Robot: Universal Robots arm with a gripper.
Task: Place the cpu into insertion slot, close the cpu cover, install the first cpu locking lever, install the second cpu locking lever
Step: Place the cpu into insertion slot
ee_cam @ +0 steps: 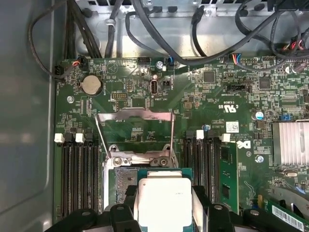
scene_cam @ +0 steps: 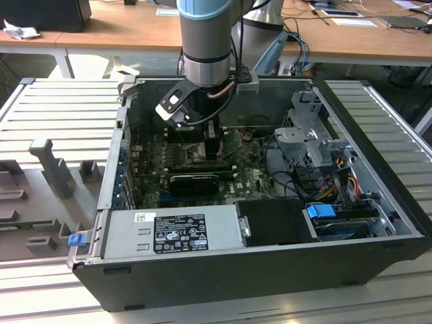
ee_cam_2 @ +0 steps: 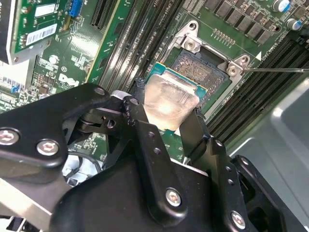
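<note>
Wooden desks [scene_cam: 101, 30] ran behind the open computer case [scene_cam: 236, 277]; at the upper centre of the exterior view our gripper [scene_cam: 210, 152] reached down to the motherboard [ee_cam: 125, 82]. We held the cpu [ee_cam_2: 169, 101] pinched between the fingers [ee_cam_2: 140, 126], over the insertion slot [ee_cam_2: 205, 70] — to our eye it wanted squaring to the frame and levelling. The raised cpu cover [ee_cam: 135, 114], memory slots [ee_cam: 77, 179] and cables [ee_cam: 159, 53] crowded close.

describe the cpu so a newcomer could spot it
Inside the open black computer case, look at the green motherboard. At its square grey insertion slot, the black gripper pinches the cpu, a small flat pale silver square chip, the one smooth shiny plate among dark memory slots.
</note>
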